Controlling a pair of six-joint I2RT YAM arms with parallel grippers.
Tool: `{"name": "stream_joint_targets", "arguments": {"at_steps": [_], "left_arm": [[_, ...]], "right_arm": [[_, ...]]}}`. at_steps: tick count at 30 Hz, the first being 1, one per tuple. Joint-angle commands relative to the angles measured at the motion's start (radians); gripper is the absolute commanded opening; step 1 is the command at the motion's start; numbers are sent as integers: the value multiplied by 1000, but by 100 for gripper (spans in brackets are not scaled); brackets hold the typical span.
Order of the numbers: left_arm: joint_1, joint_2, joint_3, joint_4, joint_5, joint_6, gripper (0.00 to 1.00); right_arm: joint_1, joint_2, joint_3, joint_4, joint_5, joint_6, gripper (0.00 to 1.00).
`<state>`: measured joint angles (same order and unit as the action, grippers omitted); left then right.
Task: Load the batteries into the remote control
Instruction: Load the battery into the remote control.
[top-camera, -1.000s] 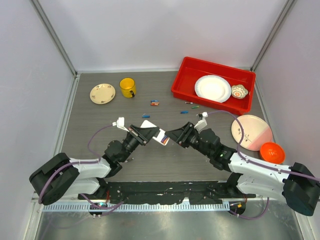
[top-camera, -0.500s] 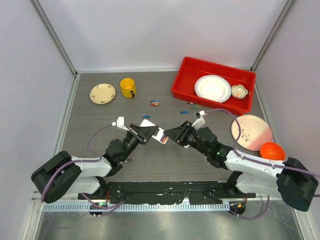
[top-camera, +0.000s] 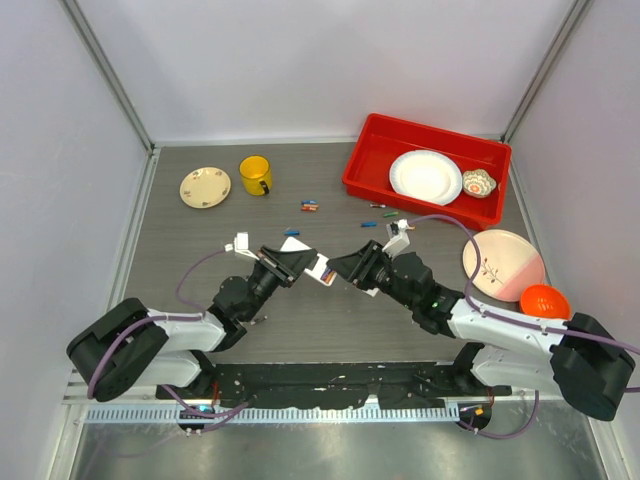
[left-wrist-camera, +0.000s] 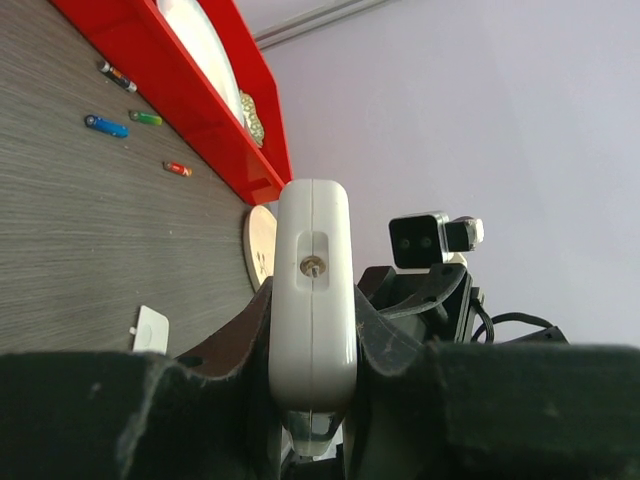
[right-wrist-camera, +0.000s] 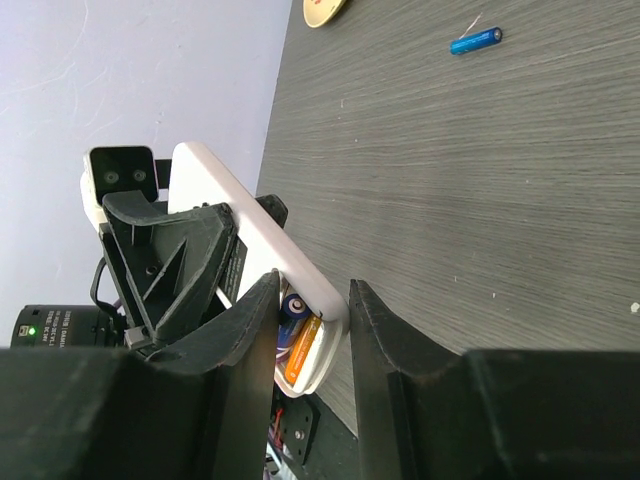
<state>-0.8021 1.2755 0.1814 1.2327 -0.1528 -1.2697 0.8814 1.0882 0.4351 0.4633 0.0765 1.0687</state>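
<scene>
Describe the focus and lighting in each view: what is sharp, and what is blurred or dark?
Top external: even light, soft shadows, all sharp, though the remote is small. Left wrist: remote sharp, left fingers dark and blurred at the bottom. Right wrist: the table and a blue battery crisp; right fingers dark, soft-edged.
</scene>
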Motion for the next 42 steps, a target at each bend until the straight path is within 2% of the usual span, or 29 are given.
{"name": "stream_joint_targets", "arguments": {"at_steps": [1,2,9,17,29,42], "left_arm": [[-37,7,89,314,142,-54,0],[-36,2,86,314,136,-53,0],[-37,-1,69,314,124,-40,0],[-37,-1,58,314,127,-33,0],[-37,-11,38,314,116,-23,0],[-36,-11,30,314,91,-8,0]], "right_arm": [[54,-11,88,57,-215,-16,1],[54,-16,88,52,-212,-12,1],[53,-54,80,29,-199,10,22],[42,-86,93,-8,-187,10,33],[19,-125,106,-45,-199,11,46],[2,-197,88,-37,-173,20,55]]}}
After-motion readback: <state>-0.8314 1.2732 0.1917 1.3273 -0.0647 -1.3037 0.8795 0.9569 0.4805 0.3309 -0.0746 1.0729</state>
